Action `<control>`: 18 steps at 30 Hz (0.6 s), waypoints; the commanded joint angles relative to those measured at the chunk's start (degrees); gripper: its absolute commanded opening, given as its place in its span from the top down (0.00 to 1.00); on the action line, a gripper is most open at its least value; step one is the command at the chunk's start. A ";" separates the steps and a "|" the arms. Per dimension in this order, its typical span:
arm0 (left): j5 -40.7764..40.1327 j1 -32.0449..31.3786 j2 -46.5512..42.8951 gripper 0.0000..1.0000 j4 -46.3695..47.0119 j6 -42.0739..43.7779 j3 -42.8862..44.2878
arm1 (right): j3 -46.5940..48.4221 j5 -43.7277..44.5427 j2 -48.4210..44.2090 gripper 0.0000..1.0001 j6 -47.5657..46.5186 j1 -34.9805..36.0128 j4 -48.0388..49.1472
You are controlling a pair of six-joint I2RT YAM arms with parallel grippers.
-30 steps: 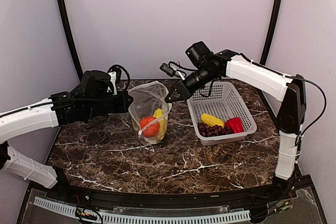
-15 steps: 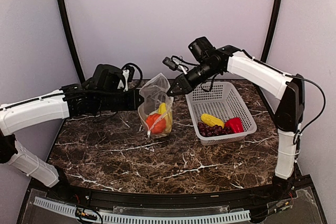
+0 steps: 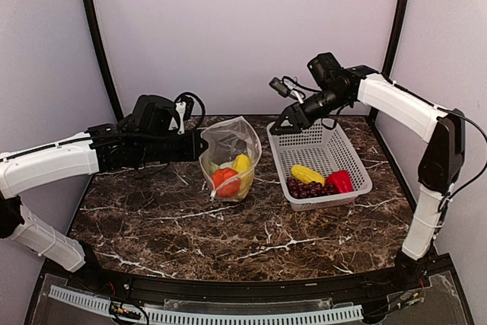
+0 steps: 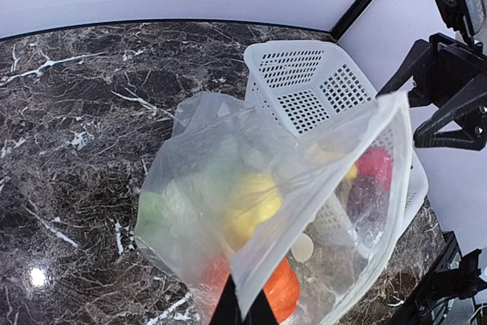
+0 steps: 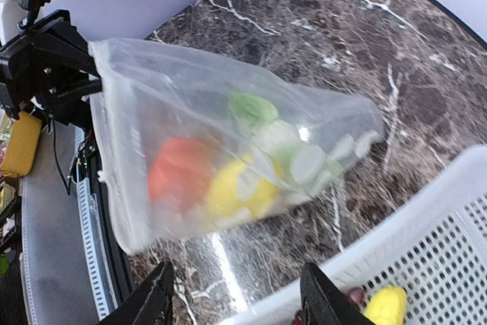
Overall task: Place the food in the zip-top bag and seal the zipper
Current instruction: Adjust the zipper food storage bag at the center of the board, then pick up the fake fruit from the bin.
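Bag [image 3: 230, 159]: seemingly soft, light, slippery; best gripped at rim [image 4: 319, 184]. Left pincer [image 3: 201, 144] clamps rim; right pincer [image 3: 282, 125] parted, empty.

White veins over the dark brown marble tabletop [image 3: 152, 226]. Pale white dots printed across the clear soft plastic bag [image 3: 228, 136], edged by a thin whitish zipper strip [image 5: 110, 157]. Inside, an orange-red round toy food [image 3: 222, 180], a yellow oblong toy [image 3: 242, 164] and a white lumpy vegetable [image 5: 275, 138] with green patches. Grid-perforated white plastic mesh basket [image 3: 344, 146], with a second yellow oblong [image 3: 307, 174], a glossy red pepper [image 3: 340, 181] and dark purple grapes [image 3: 304, 189]. Matte black on the left claw [image 4: 243, 311] and right claw [image 5: 236, 298].
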 commanded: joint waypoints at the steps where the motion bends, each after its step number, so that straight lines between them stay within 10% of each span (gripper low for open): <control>1: -1.31 0.00 -2.55 0.99 1.23 -0.20 -2.96 | -8.80 -0.92 -4.43 0.45 -4.74 -7.30 -0.82; 18: 1.67 0.09 -0.92 0.99 5.40 -1.68 -4.71 | -21.04 18.11 5.83 0.41 -12.42 -12.73 3.59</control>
